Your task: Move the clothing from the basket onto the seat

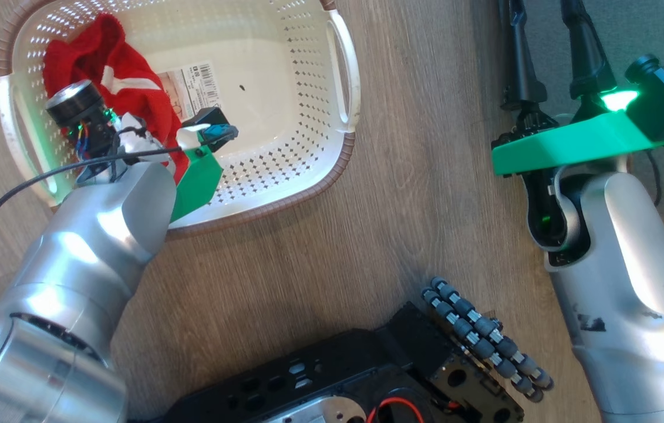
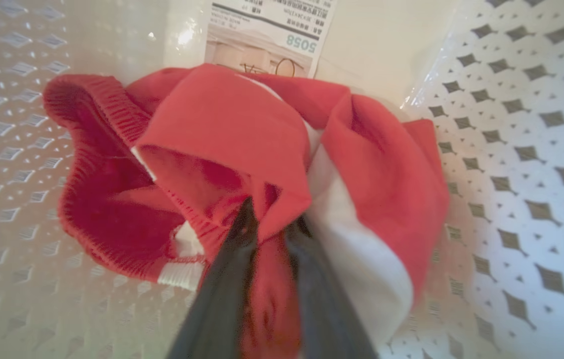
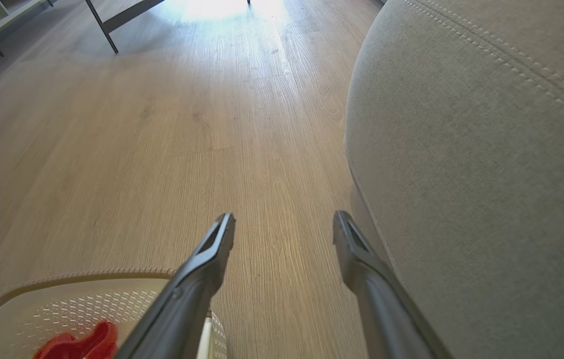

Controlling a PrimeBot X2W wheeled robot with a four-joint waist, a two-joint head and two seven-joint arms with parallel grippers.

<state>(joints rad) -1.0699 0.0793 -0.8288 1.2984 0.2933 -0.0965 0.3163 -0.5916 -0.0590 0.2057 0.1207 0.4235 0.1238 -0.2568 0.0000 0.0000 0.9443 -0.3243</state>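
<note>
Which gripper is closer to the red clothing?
The left. The left gripper is down in the basket with a fold of the red clothing between its fingers; the right gripper is outside the basket, above the floor beside the seat.

Glowing bright red with white panels and ribbed red trim on the clothing (image 2: 242, 124), against the cream-white basket (image 1: 314, 117) dotted with diamond perforations and edged by a brown woven-look rim (image 1: 308, 197). Showing black print on the white sticker label (image 1: 196, 82). Spreading pale brown wood grain across the floor (image 3: 137, 149), beside the grey seat (image 3: 486, 174) lined with light stitching.
</note>
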